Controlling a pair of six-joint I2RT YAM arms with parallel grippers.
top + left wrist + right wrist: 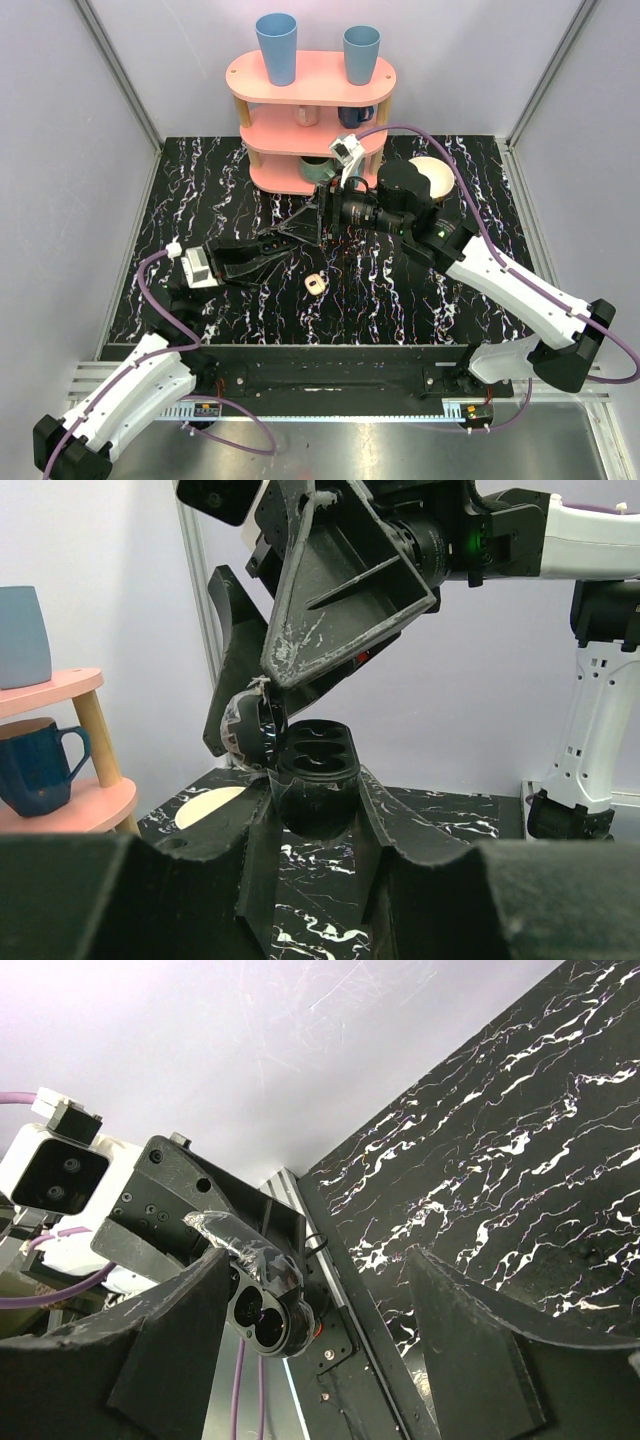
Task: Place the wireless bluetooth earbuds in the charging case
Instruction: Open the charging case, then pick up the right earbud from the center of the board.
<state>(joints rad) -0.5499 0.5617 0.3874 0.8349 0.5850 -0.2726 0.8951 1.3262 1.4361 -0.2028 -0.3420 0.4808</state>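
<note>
My left gripper (pixel 283 250) (pixel 315 805) is shut on a small black charging case (pixel 318 762) with three round hollows facing up. Its hinged lid (pixel 248 730), wrapped in clear tape, stands open to the left. My right gripper (pixel 290 232) (pixel 310 1305) is open and hangs just above and behind the case (pixel 262 1308), one of its fingers (pixel 340 590) close over the lid. No earbuds show in the hollows. A small cream-white piece (pixel 315 284) with tan spots lies on the table below the grippers; I cannot tell whether it is the earbuds.
A pink three-tier shelf (pixel 310 95) stands at the back with two blue cups on top and a dark blue mug (pixel 35 765) lower down. A round cream bowl (pixel 432 175) (pixel 210 805) sits on the black marbled table (pixel 480 190) to its right.
</note>
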